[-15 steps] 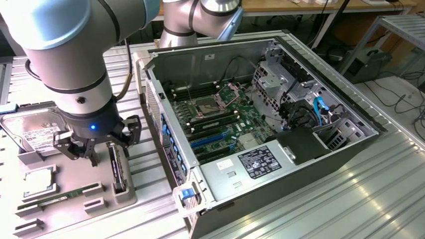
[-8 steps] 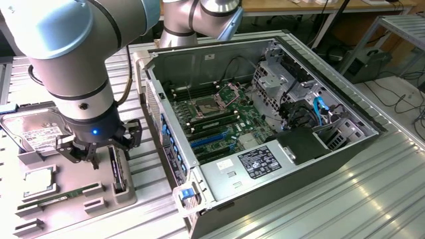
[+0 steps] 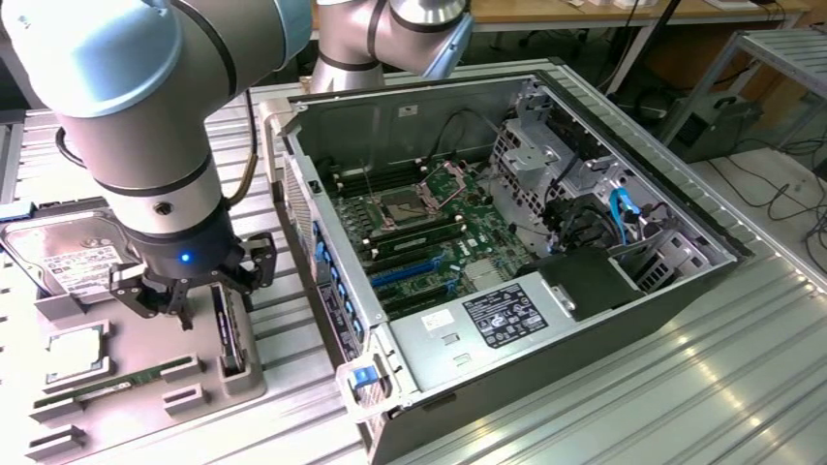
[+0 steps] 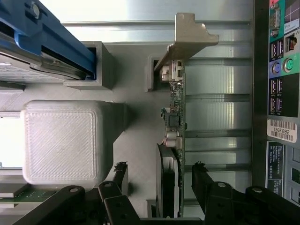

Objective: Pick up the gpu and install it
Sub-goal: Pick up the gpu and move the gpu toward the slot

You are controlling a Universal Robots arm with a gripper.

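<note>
Black matte fingers (image 4: 200,176) gape wide, gripping nothing, flanking the thin green-edged gpu (image 4: 178,112) upright in a grey slotted tray (image 4: 136,140).

Ribbed metal table (image 3: 672,387) with grey parts tray (image 3: 130,412) beside open computer case (image 3: 387,121)

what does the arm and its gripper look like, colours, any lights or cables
The arm is made of thick silver-grey cylinders with light blue joint caps. A black cable runs beside it. Its wrist end is black with a small blue light. The gripper is black, with jointed linkage fingers held together by round pins.
</note>
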